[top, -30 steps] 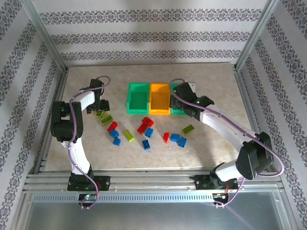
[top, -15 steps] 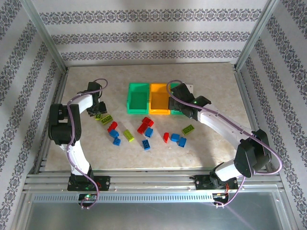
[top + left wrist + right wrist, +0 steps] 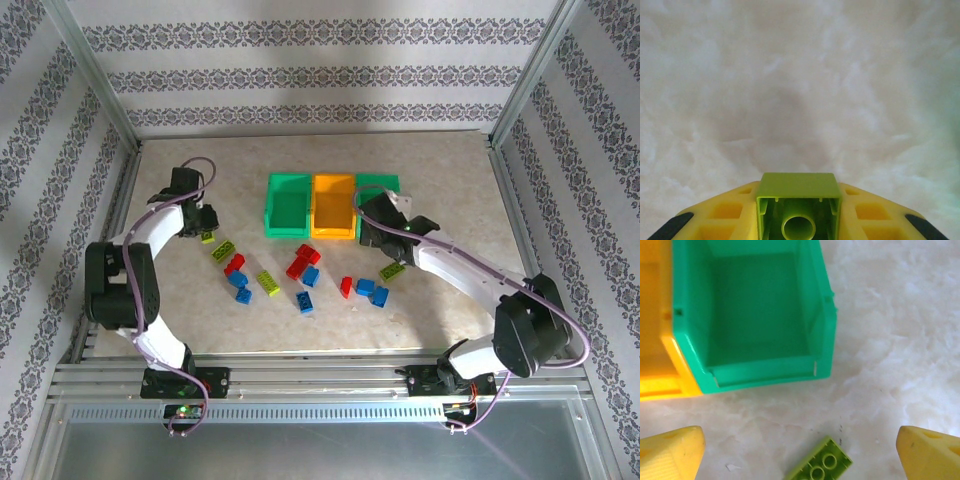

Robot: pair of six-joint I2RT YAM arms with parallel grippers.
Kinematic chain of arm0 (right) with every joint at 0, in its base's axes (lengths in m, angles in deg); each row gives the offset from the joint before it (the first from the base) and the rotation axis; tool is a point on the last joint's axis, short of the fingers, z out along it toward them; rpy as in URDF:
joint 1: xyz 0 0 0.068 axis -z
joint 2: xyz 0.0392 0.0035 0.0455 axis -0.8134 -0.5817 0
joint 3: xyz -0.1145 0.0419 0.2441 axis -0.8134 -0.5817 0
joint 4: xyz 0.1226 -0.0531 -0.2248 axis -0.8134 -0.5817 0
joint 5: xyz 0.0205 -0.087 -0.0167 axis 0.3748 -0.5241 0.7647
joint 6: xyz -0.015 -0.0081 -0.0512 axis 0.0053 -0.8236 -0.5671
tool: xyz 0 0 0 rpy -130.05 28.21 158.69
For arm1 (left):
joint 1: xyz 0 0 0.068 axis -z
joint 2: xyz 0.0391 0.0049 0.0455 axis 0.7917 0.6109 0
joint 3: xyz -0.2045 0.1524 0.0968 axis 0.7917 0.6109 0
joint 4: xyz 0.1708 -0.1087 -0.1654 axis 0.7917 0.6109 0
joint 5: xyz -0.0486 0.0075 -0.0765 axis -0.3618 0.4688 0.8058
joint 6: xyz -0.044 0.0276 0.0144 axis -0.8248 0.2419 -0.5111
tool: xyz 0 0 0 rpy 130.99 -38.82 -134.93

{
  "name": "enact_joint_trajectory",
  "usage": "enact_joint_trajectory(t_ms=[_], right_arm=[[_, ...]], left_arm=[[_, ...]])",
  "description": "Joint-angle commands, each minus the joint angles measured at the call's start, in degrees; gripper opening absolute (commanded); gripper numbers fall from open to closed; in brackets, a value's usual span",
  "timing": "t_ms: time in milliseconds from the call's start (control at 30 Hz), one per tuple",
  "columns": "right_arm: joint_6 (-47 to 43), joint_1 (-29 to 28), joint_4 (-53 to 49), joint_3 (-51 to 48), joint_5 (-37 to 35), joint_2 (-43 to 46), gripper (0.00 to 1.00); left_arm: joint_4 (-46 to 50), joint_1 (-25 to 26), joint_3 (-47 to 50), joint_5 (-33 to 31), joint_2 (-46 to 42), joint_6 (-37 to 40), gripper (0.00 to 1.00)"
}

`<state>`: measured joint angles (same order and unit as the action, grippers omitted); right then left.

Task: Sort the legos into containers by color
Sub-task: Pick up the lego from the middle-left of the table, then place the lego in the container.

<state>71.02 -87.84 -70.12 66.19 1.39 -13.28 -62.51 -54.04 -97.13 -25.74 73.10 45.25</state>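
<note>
Closest to the arm bases, the loose legos (image 3: 305,302) are scattered mid-counter (image 3: 450,320): reds, blues and a yellow one, some touching, all in front of the bins.

A bit further in, the right gripper (image 3: 800,450) hangs wide open and holds nothing. It has 1 finger on each side of a long yellow-green lego (image 3: 818,463), which lies flat on the counter, studs up, touching neither finger. That lego sits just in front of the right green bin (image 3: 824,320), near its front right corner but apart from it.

Over on the left, the left gripper (image 3: 201,222) is clamped on a small yellow-green lego (image 3: 799,210), hollow underside facing the wrist camera. It's off the counter. Another yellow-green lego (image 3: 223,250) lies just beside it, toward the pile.

Then come the 3 containers, joined in a row: left green bin (image 3: 287,230), orange bin (image 3: 333,230), then the right green one.

Room-wise:
- bare counter left of the left gripper, up to the metal frame (image 3: 108,97)
- a wide bare patch right of the bins
- a bare strip behind them, before the wallpapered wall (image 3: 300,80)
</note>
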Motion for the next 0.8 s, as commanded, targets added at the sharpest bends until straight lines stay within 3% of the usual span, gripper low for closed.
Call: enact_joint_trajectory(t_ms=[0, 367, 567, 767], right_arm=[[4.7, -1.1, 0.6, -3.2, -3.8, 3.7, 0.98], [12.2, -2.3, -0.5, -10.3, -6.6, 10.1, 0.96], [13.6, -2.2, -0.7, -12.5, -5.7, 11.3, 0.96], [13.5, -2.2, -0.5, -12.8, -5.9, 11.5, 0.96]], left_arm=[[-4.7, 3.4, 0.8, 2.0, -4.2, -2.2, 0.17], [-8.3, 22.8, -7.9, -4.8, -2.0, -3.0, 0.16], [-8.1, 28.0, -13.3, -7.9, 4.3, -2.1, 0.16], [-5.3, 31.9, -19.1, -18.0, 11.4, 1.7, 0.16]])
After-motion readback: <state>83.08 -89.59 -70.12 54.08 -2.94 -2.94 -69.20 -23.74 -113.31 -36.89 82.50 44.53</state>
